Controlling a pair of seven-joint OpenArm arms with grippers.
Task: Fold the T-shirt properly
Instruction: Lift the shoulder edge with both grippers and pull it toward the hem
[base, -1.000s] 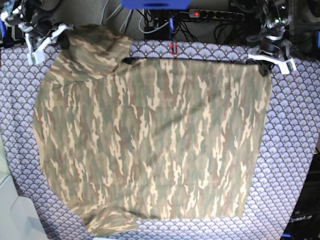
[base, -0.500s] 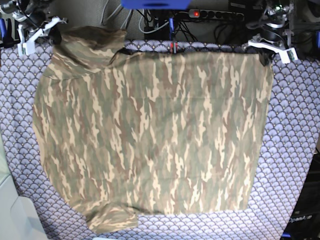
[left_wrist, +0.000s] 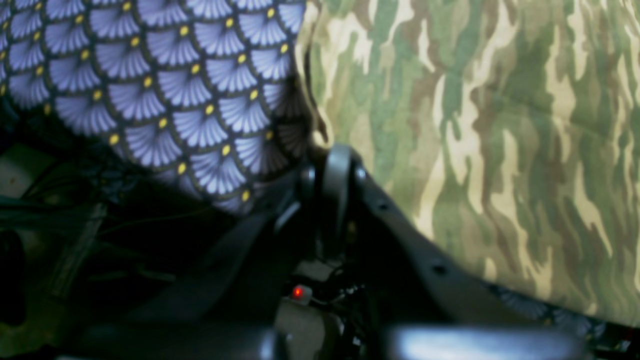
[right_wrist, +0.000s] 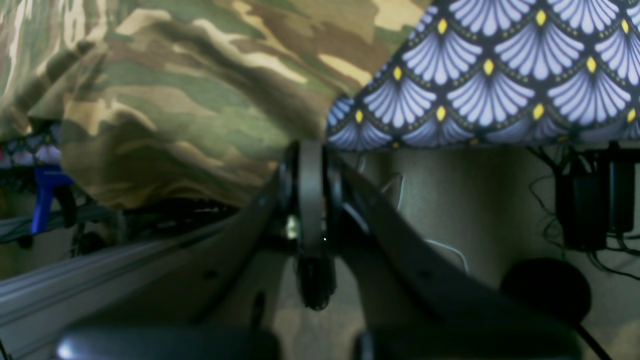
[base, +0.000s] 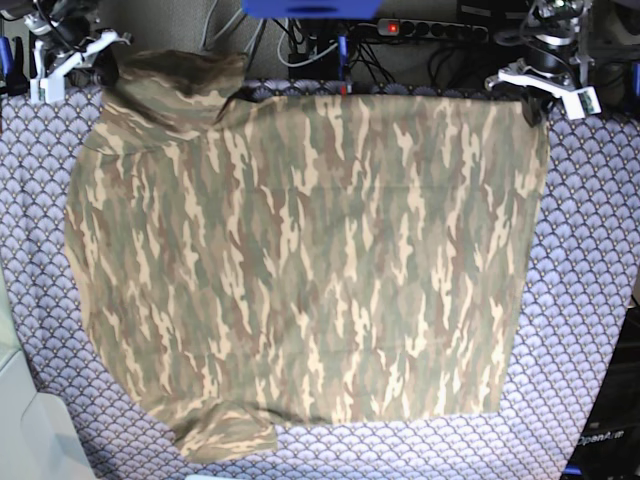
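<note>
tablecloth (base: 590, 300): fan-scale | T-shirt (base: 310, 260): camouflage, spread flat, 1 sleeve bunched

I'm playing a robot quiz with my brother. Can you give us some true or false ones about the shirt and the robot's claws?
1. The T-shirt has a camouflage print. True.
2. The left gripper is wide open above the shirt. False: it is shut on the shirt's far corner.
3. The right gripper pinches the shirt's other far corner. True.
4. The tablecloth is plain white. False: it is purple-grey with a fan-scale pattern.
5. The shirt is folded into a small square. False: it is spread out wide.
</note>
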